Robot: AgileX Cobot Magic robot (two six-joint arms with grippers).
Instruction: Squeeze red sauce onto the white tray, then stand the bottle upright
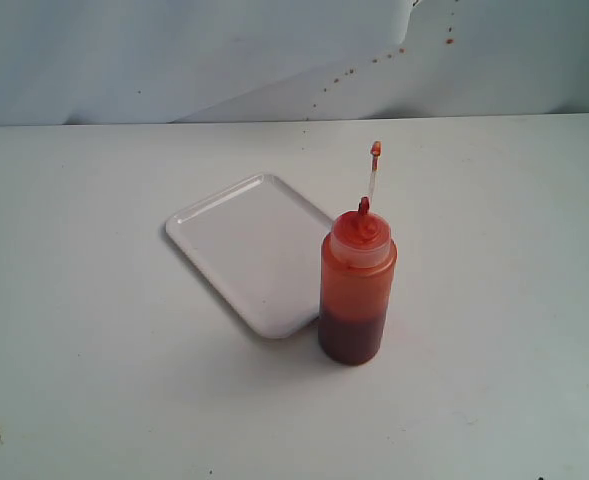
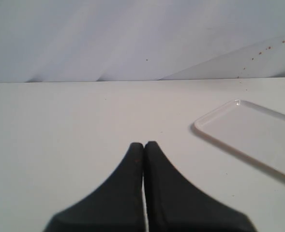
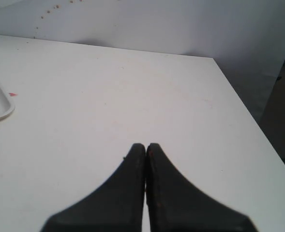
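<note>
Both black pincers, left [image 2: 143, 144] and right [image 3: 146, 145], are seen pressed together above the white bench [image 1: 94, 380], with nothing pinched. The translucent red-orange plastic squeeze bottle [image 1: 356, 290] is stood upright at the near right corner of the flat white rectangular plastic tray [image 1: 236, 235], on which no sauce is seen. A pincer should be spread and the bottle's mid-body taken squarely. The apparently uncapped nozzle [image 1: 363, 207] should be tipped over the tray's middle before any squeeze is applied.
</note>
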